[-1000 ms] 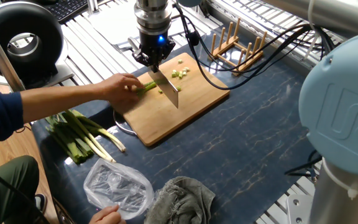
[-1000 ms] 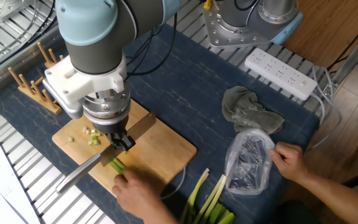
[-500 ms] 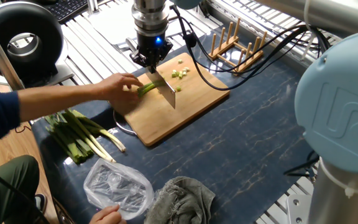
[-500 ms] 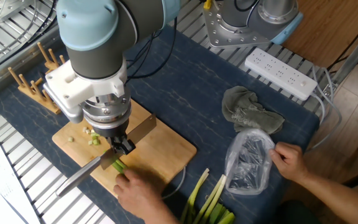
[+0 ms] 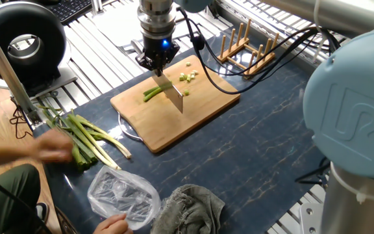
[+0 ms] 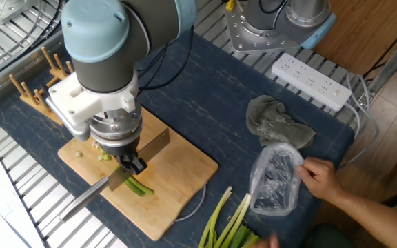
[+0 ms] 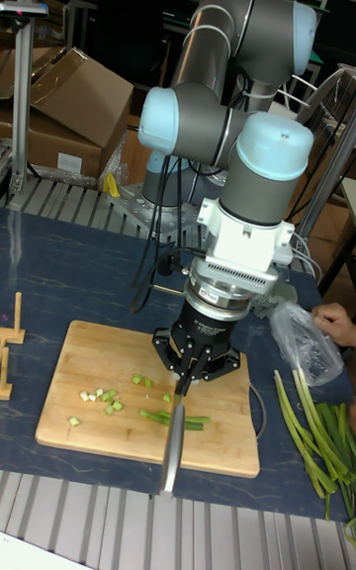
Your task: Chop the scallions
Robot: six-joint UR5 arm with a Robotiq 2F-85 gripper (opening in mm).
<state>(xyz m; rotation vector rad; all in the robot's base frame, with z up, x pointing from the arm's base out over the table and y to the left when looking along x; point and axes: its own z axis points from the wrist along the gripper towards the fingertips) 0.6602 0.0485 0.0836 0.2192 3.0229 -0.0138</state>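
On the cutting board (image 5: 174, 114), we see the claw (image 5: 160, 67) pinching a knife (image 5: 174, 96), blade poised across the scallion stalk (image 5: 152, 93) for the next cut.

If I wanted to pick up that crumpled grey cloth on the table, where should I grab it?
Pinch the grey cloth from straight above, on one of the raised folds near its middle. It lies in a loose heap on the table, so the folds stick up and give something to pinch, while the edges lie flat.
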